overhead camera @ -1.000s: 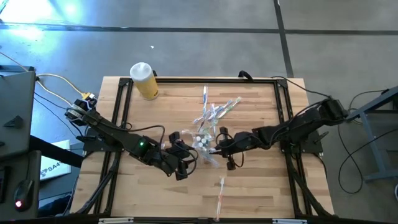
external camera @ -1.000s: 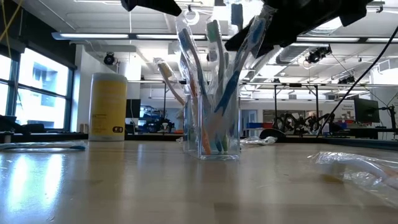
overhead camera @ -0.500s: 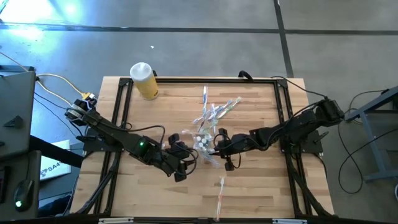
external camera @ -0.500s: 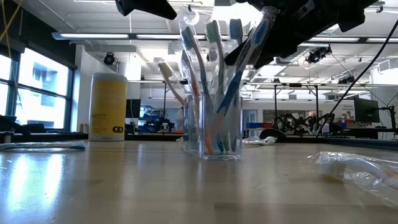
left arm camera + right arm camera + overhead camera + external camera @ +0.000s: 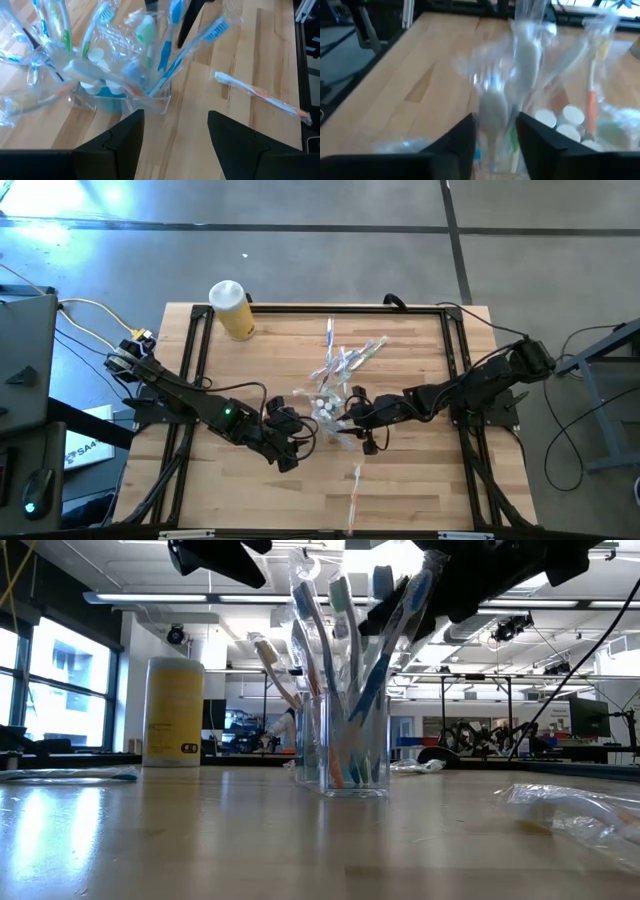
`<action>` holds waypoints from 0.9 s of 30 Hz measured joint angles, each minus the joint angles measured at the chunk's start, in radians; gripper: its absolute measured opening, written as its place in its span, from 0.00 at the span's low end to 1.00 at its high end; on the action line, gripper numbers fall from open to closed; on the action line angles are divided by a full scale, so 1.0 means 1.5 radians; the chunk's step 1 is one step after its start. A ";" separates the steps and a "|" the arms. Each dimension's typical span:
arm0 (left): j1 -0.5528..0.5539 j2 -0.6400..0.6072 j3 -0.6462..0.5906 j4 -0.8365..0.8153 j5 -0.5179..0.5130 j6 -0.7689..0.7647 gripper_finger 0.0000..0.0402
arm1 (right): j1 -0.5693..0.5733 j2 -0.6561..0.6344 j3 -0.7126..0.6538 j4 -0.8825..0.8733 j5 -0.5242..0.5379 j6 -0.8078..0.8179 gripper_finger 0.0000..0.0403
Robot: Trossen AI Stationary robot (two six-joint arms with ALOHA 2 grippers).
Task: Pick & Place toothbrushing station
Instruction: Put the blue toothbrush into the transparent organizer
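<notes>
Dark right pincer (image 5: 340, 418) hangs beside the clear cup (image 5: 355, 745) near the desk (image 5: 400, 480) middle, fingers parted around a wrapped toothbrush (image 5: 525, 60) standing in it. Left pincer (image 5: 300, 442) waits open just beside the cup. One loose toothbrush (image 5: 260, 95) lies toward the near edge; a yellow bottle (image 5: 232, 308) stands at the far left corner.

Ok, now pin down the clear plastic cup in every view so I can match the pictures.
High view: the clear plastic cup sits mid-table, between the two arms.
Low view: centre of the picture, upright on the table, toothbrushes fanning out above.
Left wrist view: straight ahead, just beyond the tool's fingers.
Right wrist view: close ahead, blurred.
Shared landmark: the white-capped tubes standing inside the cup.
</notes>
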 joint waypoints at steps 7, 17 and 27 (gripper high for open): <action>0.000 0.000 0.000 -0.026 0.001 -0.005 0.54 | 0.001 -0.046 0.000 -0.012 0.004 -0.001 0.55; 0.000 0.000 0.000 -0.377 0.038 -0.192 0.54 | 0.038 -0.164 0.000 -0.097 0.050 -0.017 0.64; 0.001 -0.010 -0.083 -0.549 0.193 -0.237 0.54 | 0.088 -0.219 0.001 -0.113 0.052 -0.018 0.63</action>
